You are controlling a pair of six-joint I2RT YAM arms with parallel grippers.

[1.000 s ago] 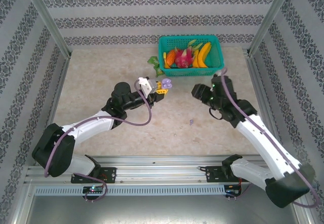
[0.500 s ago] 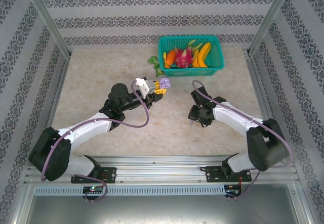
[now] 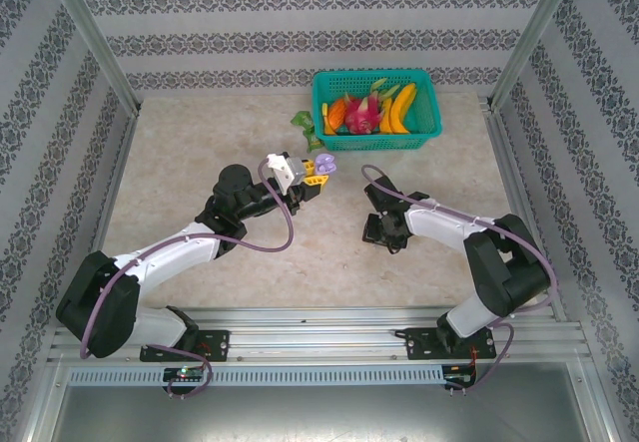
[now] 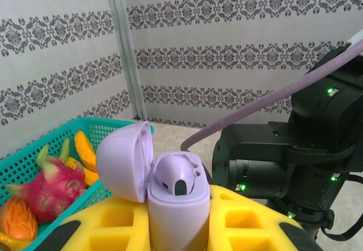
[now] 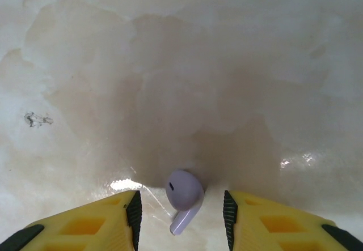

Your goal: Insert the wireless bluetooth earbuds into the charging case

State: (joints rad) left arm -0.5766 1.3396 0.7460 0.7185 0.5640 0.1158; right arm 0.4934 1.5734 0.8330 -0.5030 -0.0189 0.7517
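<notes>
Purple case (image 4: pixel 176 217), lid open, holds one earbud (image 4: pixel 177 177); teal basket (image 3: pixel 379 144) seemingly holds fruit (image 3: pixel 374 111).

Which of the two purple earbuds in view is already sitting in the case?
The earbud inside the open purple case held by the left gripper. The other earbud lies on the table between the right gripper's open jaws.

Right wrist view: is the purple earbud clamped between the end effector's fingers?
No, the purple earbud lies on the table between the fingers of the right end effector, a gap on each side.
</notes>
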